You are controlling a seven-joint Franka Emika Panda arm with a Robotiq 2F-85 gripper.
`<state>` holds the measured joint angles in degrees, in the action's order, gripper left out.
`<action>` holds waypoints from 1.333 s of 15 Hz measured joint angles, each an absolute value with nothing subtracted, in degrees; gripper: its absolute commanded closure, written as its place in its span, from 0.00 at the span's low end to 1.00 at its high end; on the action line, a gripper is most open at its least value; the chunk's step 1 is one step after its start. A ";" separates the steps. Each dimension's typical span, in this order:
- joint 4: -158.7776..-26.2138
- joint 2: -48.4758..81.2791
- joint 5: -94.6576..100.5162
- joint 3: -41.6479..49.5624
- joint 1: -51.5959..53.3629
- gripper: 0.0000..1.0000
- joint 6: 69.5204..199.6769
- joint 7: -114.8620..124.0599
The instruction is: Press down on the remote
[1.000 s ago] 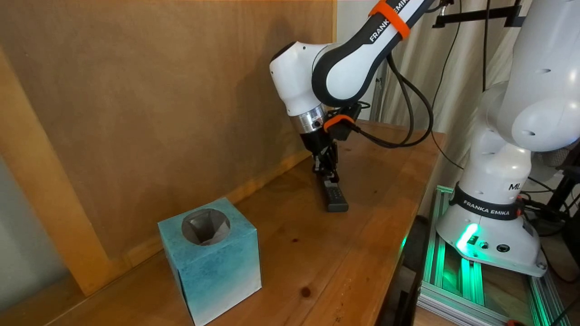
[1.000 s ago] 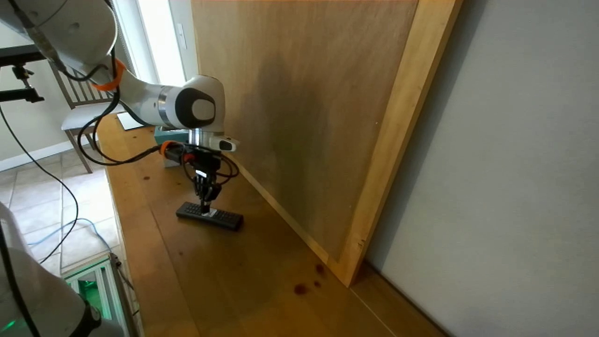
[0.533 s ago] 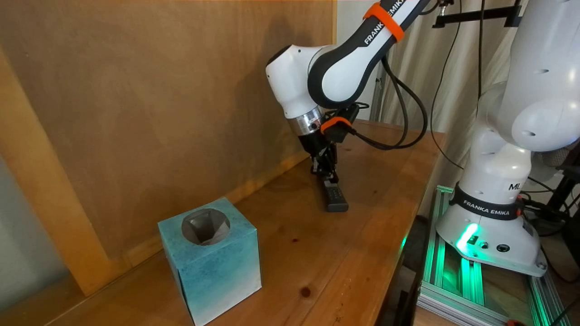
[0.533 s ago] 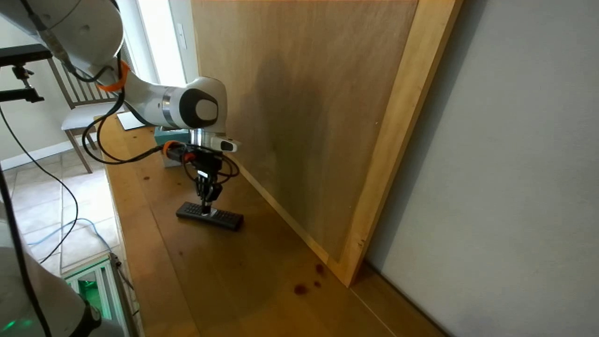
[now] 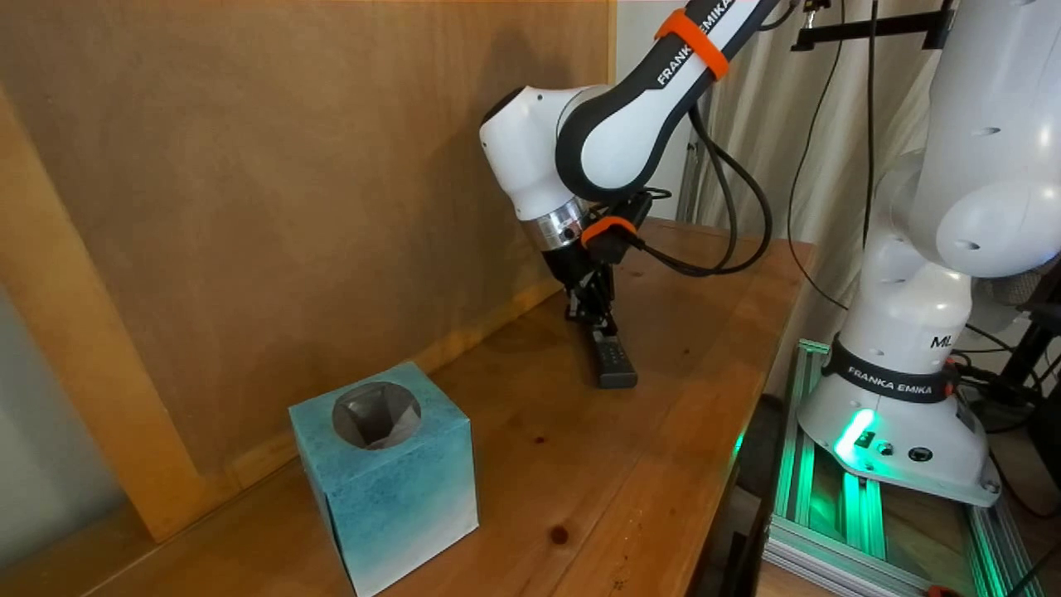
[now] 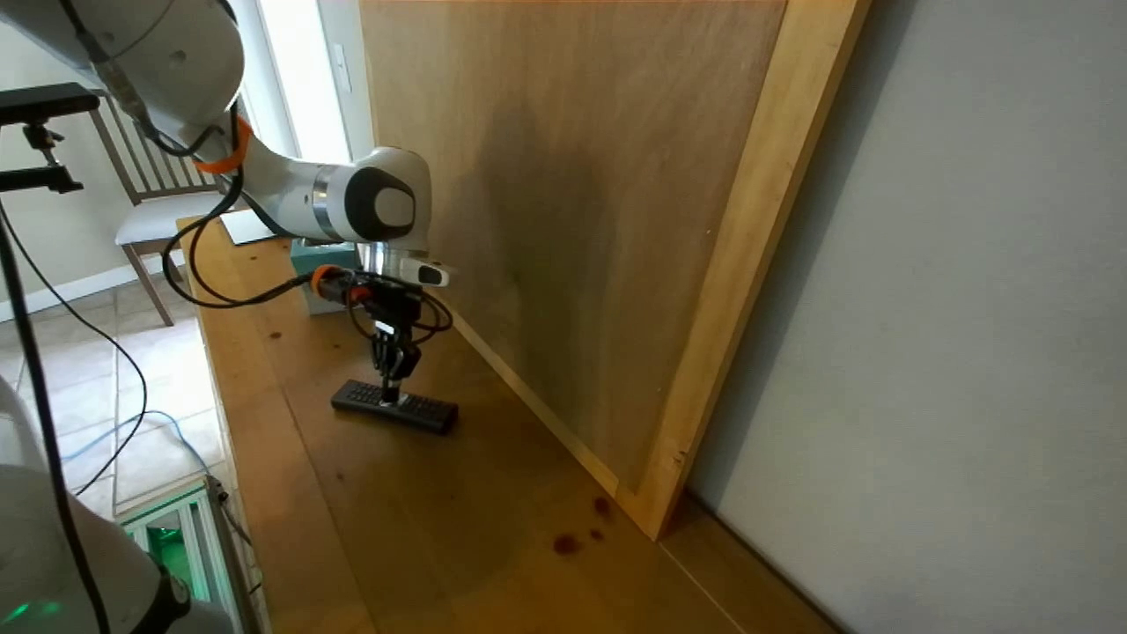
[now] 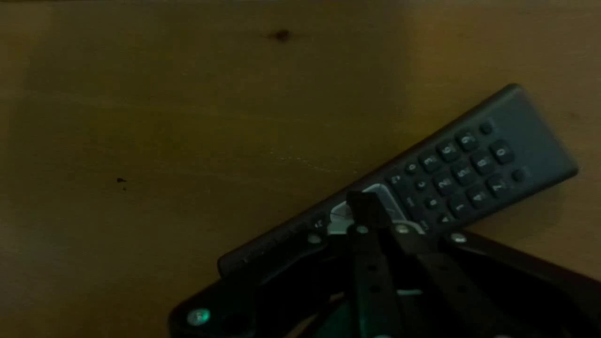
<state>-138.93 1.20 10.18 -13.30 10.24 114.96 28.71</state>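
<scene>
Remote [image 5: 612, 360]: flat on wooden surface [image 5: 572, 448], under the tool [image 7: 368, 209]. In an exterior view, left to right: teal box [image 5: 406, 497], 1 round hole [image 5: 377, 416] on top, grey liner [image 5: 356, 406] inside, deeper contents unreadable; then tool, fingers [image 7: 360, 204] together, gripping nothing, tips touching remote's middle; far right, robot base [image 5: 899, 431].

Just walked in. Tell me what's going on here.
A robot arm has its closed end effector down on a black remote, at the pale patch near its middle. It seems to be pressing rather than gripping, though how hard can't be seen. The remote lies flat on a wooden table, with a teal box standing there too, apart from it.
</scene>
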 measured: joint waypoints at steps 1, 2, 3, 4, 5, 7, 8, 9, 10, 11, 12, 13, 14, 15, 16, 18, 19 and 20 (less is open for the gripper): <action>-138.85 1.30 10.18 -13.30 10.25 1.00 114.70 28.81; -138.80 1.34 10.18 -13.30 10.27 1.00 114.46 28.87; -138.76 1.35 10.18 -13.30 10.28 1.00 114.23 28.92; -138.72 1.36 10.19 -13.30 10.29 1.00 114.09 28.97; -138.66 1.38 10.19 -13.30 10.30 1.00 113.97 29.01; -138.48 1.55 10.25 -13.29 10.33 1.00 113.96 29.12; -138.36 1.70 10.28 -13.29 10.34 1.00 113.96 29.18; -138.19 1.92 10.31 -13.28 10.37 1.00 113.96 29.21; -137.96 2.16 10.36 -13.28 10.40 1.00 113.94 29.25; -137.69 2.37 10.42 -13.28 10.43 1.00 113.91 29.30; -137.47 2.57 10.53 -13.26 10.49 1.00 113.87 29.45; -137.28 2.74 10.67 -13.25 10.57 1.00 113.76 29.72; -137.10 2.90 10.85 -13.25 10.67 1.00 113.56 30.08; -136.95 3.06 11.01 -13.25 10.76 1.00 113.39 30.45; -136.78 3.23 11.13 -13.25 10.85 1.00 113.19 30.78; -136.14 3.80 11.51 -13.25 11.13 1.00 112.39 31.30; -135.71 4.25 11.83 -13.24 11.35 1.00 111.86 31.49; -135.14 4.82 12.27 -13.24 11.61 1.00 111.20 31.66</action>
<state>-135.14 4.82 12.27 -13.24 11.61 111.20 31.66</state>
